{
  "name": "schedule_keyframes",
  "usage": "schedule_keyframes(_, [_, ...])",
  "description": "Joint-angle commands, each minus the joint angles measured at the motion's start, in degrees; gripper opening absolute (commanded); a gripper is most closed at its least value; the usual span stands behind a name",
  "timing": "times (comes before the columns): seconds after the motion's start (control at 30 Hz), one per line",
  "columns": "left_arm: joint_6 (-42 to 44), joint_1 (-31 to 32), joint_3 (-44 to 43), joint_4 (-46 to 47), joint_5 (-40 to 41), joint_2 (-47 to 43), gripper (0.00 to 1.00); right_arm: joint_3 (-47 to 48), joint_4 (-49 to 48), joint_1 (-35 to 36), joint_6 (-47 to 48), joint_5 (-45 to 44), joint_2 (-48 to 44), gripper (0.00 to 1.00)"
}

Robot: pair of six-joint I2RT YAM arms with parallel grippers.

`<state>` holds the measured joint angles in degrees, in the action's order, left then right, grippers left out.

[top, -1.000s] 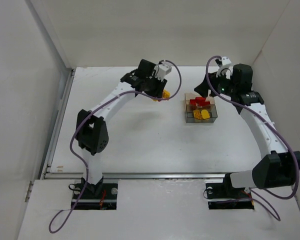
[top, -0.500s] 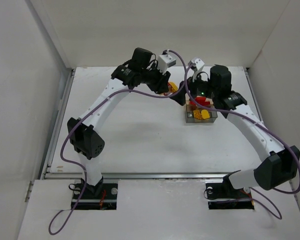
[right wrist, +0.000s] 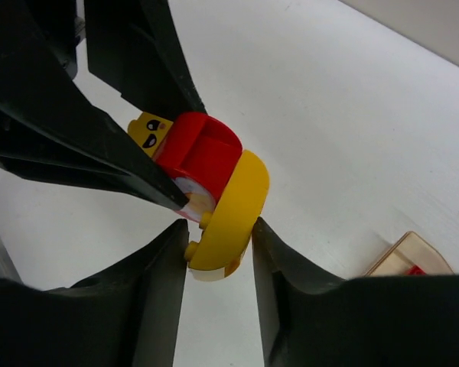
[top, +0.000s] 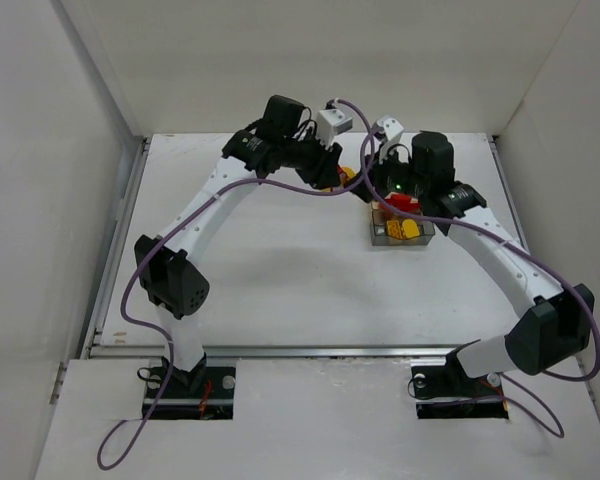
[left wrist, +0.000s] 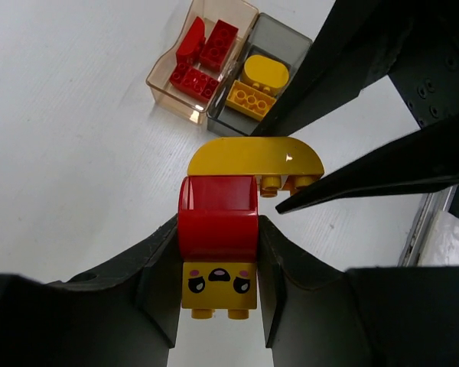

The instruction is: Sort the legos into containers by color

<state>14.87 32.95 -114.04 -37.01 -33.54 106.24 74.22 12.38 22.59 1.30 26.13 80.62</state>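
Lego stack (left wrist: 218,199) (face brick, red, yellow cap (left wrist: 254,159)) held up off surface (left wrist: 76,153), just beside trays. Left claw (left wrist: 218,256) clamped on stack; right claw (right wrist: 216,246) round yellow cap, looks snug, can't swear. Reds in tan tray (left wrist: 162,73), yellows in grey tray (left wrist: 294,42).

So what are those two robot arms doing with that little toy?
They are holding one small stack of legos between them. The left gripper pinches the red brick, which has a yellow face brick stuck to it. The right gripper pinches the yellow curved piece at the other end. They probably mean to pull it apart. Nearby, the tan tray holds red bricks and the grey tray holds yellow bricks.
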Motion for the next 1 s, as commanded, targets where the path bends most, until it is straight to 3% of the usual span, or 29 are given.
schedule_keyframes(0.0, [-1.86,0.01,-2.77,0.89,-3.63,-2.96,0.0,2.78,-2.98,0.35,0.46,-0.73,0.5,0.41])
schedule_keyframes(0.13, [-2.39,0.01,-2.77,1.42,-4.17,-2.96,0.0,2.78,-2.98,0.35,0.46,-0.73,1.03,0.2])
schedule_keyframes(0.17, [-2.39,0.01,-2.77,1.42,-4.17,-2.96,0.0,2.78,-2.98,0.35,-0.06,-0.73,1.03,0.07])
schedule_keyframes(0.2, [-2.39,0.01,-2.77,1.42,-4.17,-2.96,0.0,2.78,-2.98,0.35,-0.07,-1.25,1.03,0.0])
schedule_keyframes(0.37, [-1.78,0.01,-0.75,1.42,0.22,-3.49,0.0,2.25,-2.98,-1.5,-3.75,-4.94,1.03,0.0])
schedule_keyframes(0.6, [-1.78,0.01,2.86,1.94,2.68,-4.63,0.0,1.72,-0.28,-9.4,-12.79,-13.82,4.97,0.0])
schedule_keyframes(0.8, [-2.31,0.01,5.14,2.56,5.59,-5.16,0.0,2.61,8.96,-12.48,-11.68,-13.74,7.53,0.0])
schedule_keyframes(0.97, [-2.83,0.01,6.99,3.09,7.17,-5.69,0.0,1.55,16.07,-13.01,-5.53,-5.93,10.6,0.0])
